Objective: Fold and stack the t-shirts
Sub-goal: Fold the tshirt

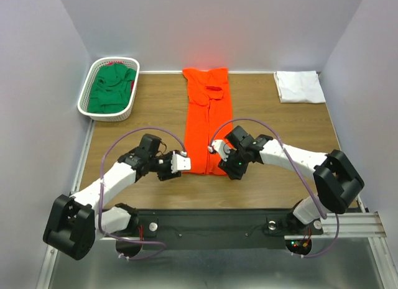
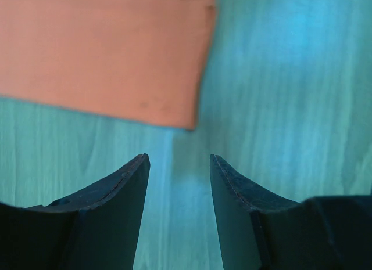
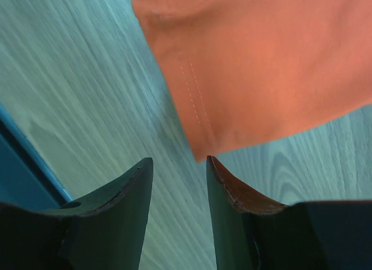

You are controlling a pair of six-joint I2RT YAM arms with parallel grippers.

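Black left claw point(image 2: 177, 159): the two fingers are held apart and nothing is gripped. Only bare wood is seen between them.
Left claw's place: it is held low over the wooden table point(image 1: 280, 152), just beside the near left corner of the orange-red t-shirt point(image 1: 207, 124). The cloth is not touched by it.
Right claw point(image 3: 179, 161): the fingers are held apart here too, and nothing is gripped. The near right corner of the orange-red t-shirt is seen right at one fingertip. Whether the cloth is touched cannot be told.
Orange-red t-shirt: it is laid flat in the middle of the table. Its sides are folded in, so a long thin strip is made, running from the far edge toward the arms.
White t-shirt point(image 1: 299, 86): it is folded small and laid at the far right of the table, well apart from the claws.
Green t-shirt point(image 1: 112, 90): it is bunched up inside the white mesh basket point(image 1: 84, 96) at the far left.
Small red bit point(image 1: 112, 64): it is seen at the far end of the basket, too small to be named.
Done so far: one shirt looks fully folded, and one looks about half folded.
Left to do: the orange-red strip is probably to be folded short from its near end, then stacked. The green one is not yet started.
Count: three t-shirts, one basket, two claws.
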